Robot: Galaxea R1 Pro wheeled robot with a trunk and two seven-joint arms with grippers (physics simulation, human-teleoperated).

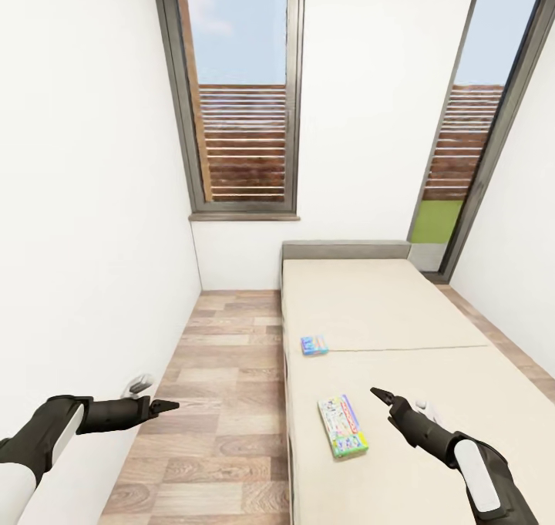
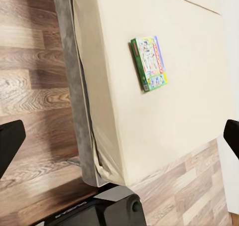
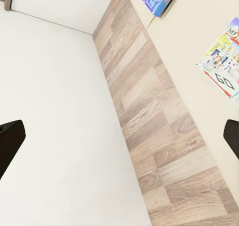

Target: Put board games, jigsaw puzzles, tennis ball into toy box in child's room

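Two flat printed game boxes, one green-edged (image 1: 343, 426) and one light blue (image 1: 314, 345), lie on the beige mattress bed (image 1: 370, 309); left tool (image 1: 166, 407) and right tool (image 1: 381, 395) hover empty (fingers apart).

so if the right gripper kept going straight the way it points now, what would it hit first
Probably bare wood-plank floor beside the beige mattress, or the white wall beyond it. The right gripper points up-left across the bed, and its camera looks between the fingers at floor and wall. The white-and-green board game box lies off that line. Depth is unclear.

Head camera looks forward and down over the bed (image 1: 385, 309). Left wrist camera faces the mattress beyond its fingers; right wrist camera faces the wood floor (image 3: 149, 111) and bed edge. All three share the nearer board game (image 1: 343, 426).
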